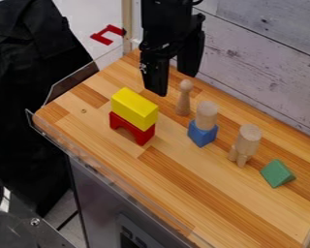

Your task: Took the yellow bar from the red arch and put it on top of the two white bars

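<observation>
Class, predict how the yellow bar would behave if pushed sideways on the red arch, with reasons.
The yellow bar looks like a rigid block, so it should keep its shape. Its flat faces suggest sliding rather than rolling. It seems simply to rest on the red arch, so a hard push might tip it off.

Even, fairly bright light falls across the tabletop (183,181), apparently from above (the yellow bar (133,103) looks lighter on top than along its side). Shadows are soft and faint; pale glints line the clear rim (51,140), while the black cloth (25,101) sinks into deep darkness.
</observation>
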`<state>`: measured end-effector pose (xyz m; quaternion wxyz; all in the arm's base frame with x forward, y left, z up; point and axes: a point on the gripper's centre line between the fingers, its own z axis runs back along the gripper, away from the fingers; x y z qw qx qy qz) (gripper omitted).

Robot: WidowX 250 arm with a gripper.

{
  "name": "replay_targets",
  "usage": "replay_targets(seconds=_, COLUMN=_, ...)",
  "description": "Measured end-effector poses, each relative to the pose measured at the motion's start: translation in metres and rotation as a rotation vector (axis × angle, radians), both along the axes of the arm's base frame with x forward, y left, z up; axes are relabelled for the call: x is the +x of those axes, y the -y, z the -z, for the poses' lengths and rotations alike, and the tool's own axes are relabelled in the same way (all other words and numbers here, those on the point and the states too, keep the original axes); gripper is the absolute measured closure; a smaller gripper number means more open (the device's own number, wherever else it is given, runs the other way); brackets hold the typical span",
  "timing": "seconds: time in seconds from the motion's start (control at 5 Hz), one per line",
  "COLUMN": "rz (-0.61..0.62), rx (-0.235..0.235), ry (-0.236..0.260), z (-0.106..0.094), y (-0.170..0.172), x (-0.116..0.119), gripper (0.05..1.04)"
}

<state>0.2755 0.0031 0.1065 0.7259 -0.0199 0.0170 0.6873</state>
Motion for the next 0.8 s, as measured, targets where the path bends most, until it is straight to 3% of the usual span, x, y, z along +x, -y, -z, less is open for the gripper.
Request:
replay_targets(seconds=0.2, rz=0.0, rx=-0.004, ry=-0.034, z=0.009, y=0.001, x=-0.003, gripper=0.085)
replay_targets(seconds=0.4, rz=-0.07, rx=-0.038, ry=-0.013, z=0.011, y=-0.014, x=-0.002, gripper=0.084)
replay_targets(seconds=0.6, rz=-0.126, rx=-0.045, ry=-0.045, z=0.017, y=-0.032, x=-0.003, gripper=0.085)
replay_targets(seconds=0.8, rz=-0.164, rx=-0.059, ry=-0.04, z=0.017, y=-0.045, x=-0.004, gripper=0.084)
